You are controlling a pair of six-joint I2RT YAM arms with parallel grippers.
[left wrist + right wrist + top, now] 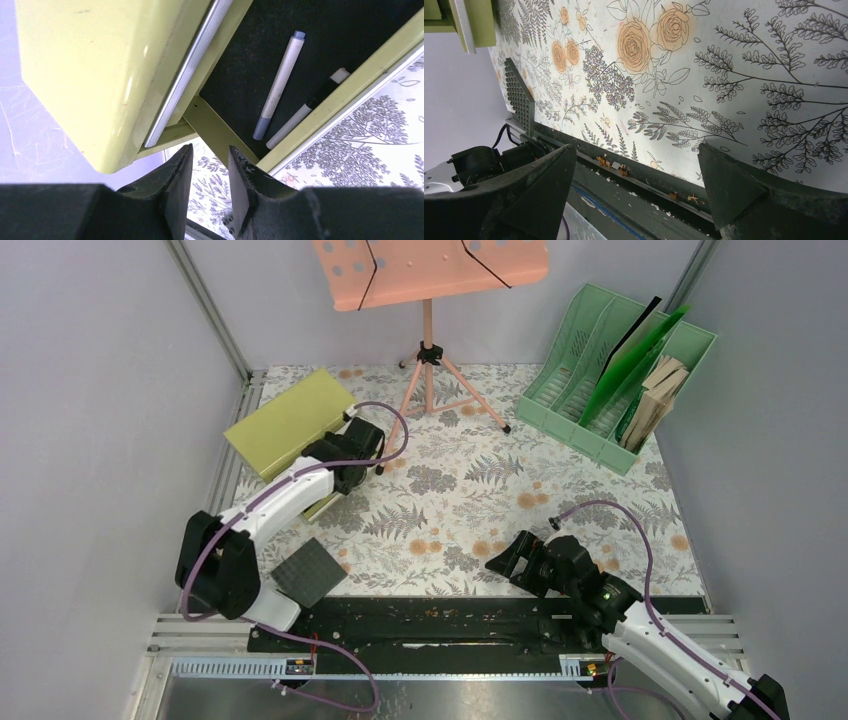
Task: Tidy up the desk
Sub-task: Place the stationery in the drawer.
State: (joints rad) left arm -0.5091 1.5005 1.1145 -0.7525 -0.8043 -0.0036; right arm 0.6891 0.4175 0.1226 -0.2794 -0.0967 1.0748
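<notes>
Pens (280, 85) lie in the open drawer (235, 65) beyond the slightly parted, empty fingers of your left gripper (211, 151). The right gripper (636, 150) gapes wide, empty. Next, probably, push the drawer shut.

music stand (421, 275) blocks rear middle; desk (470, 490) centre open.
</notes>
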